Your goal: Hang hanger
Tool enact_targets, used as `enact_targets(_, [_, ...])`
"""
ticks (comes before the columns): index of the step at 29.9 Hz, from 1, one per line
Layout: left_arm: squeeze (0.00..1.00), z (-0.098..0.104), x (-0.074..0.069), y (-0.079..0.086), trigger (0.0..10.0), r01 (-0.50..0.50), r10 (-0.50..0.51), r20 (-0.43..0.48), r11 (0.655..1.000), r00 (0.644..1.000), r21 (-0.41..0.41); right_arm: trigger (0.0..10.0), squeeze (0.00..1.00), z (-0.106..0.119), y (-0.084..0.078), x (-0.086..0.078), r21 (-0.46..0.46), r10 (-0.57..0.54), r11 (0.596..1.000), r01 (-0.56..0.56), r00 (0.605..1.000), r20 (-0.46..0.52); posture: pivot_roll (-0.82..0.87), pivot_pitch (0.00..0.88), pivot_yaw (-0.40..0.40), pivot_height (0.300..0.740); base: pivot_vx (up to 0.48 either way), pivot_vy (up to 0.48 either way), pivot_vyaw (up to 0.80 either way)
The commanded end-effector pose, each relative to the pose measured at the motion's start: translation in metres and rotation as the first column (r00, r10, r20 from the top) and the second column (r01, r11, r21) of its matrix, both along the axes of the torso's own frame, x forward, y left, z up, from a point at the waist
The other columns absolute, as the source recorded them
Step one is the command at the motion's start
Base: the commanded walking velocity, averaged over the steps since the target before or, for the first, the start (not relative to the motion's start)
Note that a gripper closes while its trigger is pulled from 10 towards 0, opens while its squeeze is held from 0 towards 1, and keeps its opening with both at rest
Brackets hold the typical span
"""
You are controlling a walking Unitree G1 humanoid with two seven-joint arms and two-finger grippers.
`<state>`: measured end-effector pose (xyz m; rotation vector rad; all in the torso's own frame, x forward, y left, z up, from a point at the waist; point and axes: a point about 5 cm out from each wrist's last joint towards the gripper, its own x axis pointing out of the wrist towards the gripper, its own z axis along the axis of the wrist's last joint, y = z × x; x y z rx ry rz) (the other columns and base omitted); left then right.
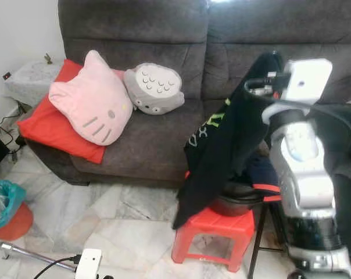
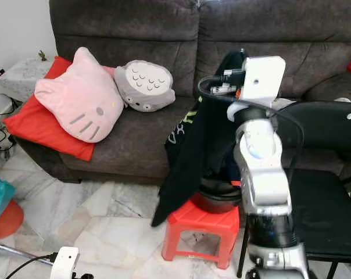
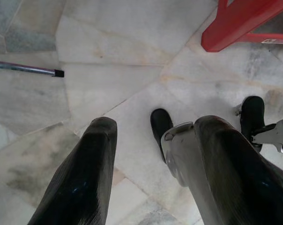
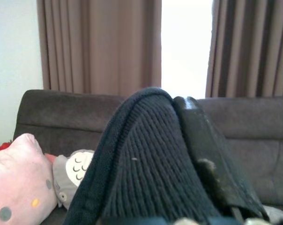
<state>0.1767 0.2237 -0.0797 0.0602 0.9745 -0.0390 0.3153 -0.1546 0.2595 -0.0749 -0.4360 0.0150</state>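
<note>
The right gripper [image 4: 188, 154], clamped on a black garment [image 1: 219, 151] at one o'clock above the red stool [image 1: 213, 229], could snag its trailing hem there, while the left gripper [image 3: 151, 164] hangs apart; no hanger is discernible.

A dark grey sofa [image 1: 164, 87] stands behind the raised arm, along the back of the room. On its seat lie a red cushion [image 1: 53, 125], a pink cat-face pillow [image 1: 94, 104] and a grey round plush [image 1: 155, 87]. The floor [image 1: 111, 221] is pale marble tile. A red plastic stool [image 1: 213, 232] stands just below and beside the arm. Brown curtains [image 4: 99, 47] hang behind the sofa, with bright daylight between them. The wall [image 1: 18, 29] is white.
</note>
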Motion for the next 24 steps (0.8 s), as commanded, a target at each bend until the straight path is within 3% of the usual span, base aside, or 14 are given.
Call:
enact_targets(1, [0.00,-0.001,-0.002,0.001,10.0,0.026,-0.025,-0.015,1.000,1.000,0.016,10.0,0.00,-0.003,0.005,-0.007,0.013,-0.001,1.000,0.001,1.000,-0.006,-0.08,0.000,0.027,0.740,0.000,0.000,0.00])
enact_targets(4, [0.00,0.000,-0.002,0.002,10.0,0.024,-0.024,-0.015,1.000,1.000,0.018,10.0,0.00,-0.033,0.012,-0.013,0.027,-0.006,1.000,0.009,0.995,-0.096,-0.08,0.000,0.027,0.740,0.000,0.000,0.00])
enact_targets(9, [0.00,-0.001,-0.002,0.003,10.0,0.019,-0.019,-0.015,1.000,1.000,0.021,10.0,0.00,-0.055,0.016,-0.018,0.021,-0.016,1.000,0.019,0.986,-0.167,-0.07,0.000,0.027,0.740,0.000,0.000,0.00])
enact_targets(20, [0.00,-0.001,-0.006,0.006,10.0,0.036,-0.035,-0.032,0.999,0.999,0.028,10.0,0.00,-0.078,0.015,-0.022,0.048,-0.077,0.995,0.089,0.973,-0.218,-0.06,0.000,0.051,0.740,0.000,0.000,0.00])
enact_targets(24, [0.00,-0.001,-0.007,0.009,10.0,0.041,-0.040,-0.032,0.998,0.999,0.040,10.0,0.00,-0.103,0.013,-0.031,0.050,-0.097,0.992,0.115,0.957,-0.272,-0.06,0.000,0.058,0.740,0.000,0.000,0.00])
